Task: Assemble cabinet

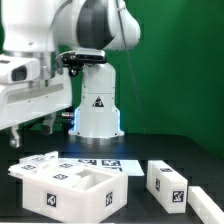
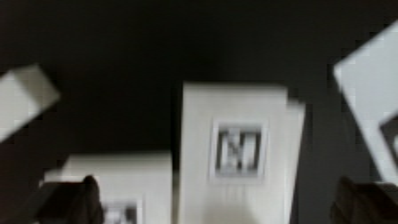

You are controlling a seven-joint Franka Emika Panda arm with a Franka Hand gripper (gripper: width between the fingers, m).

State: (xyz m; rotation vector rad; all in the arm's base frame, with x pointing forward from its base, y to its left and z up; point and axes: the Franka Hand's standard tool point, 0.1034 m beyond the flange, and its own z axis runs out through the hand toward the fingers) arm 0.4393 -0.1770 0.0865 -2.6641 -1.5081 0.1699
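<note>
Exterior view: the arm (image 1: 100, 25) is standing on its base (image 1: 97, 105) at the far middle of the table (image 1: 160, 148) and is reaching toward the exterior view's left. A green backdrop (image 1: 185, 70) is hanging behind it.

The fingers (image 1: 13, 134) are hanging wide apart at the exterior view's left and are holding nothing. They are hovering above the left end of the cabinet (image 1: 70, 190), not touching it.

The cabinet is sitting near, at the exterior view's left: a white box with a recess open on top, carrying black-and-white tags (image 1: 50, 198) on its top and front. The marker board (image 1: 102, 161) is lying flat just behind it, partly hidden by it.

Two loose white parts are lying at the exterior view's right, apart from the cabinet: a far block (image 1: 166, 180) and a near block (image 1: 207, 207). Only the far block is showing tags. They are lying just beside each other; contact cannot be told.

Wrist view: the picture is blurring. Two dark fingers are showing at the edge. A white panel (image 2: 240, 140) with a tag is lying below the fingers, and white parts are lying to either side of it, one (image 2: 25, 100) and another (image 2: 368, 75). Which parts these are cannot be told.
</note>
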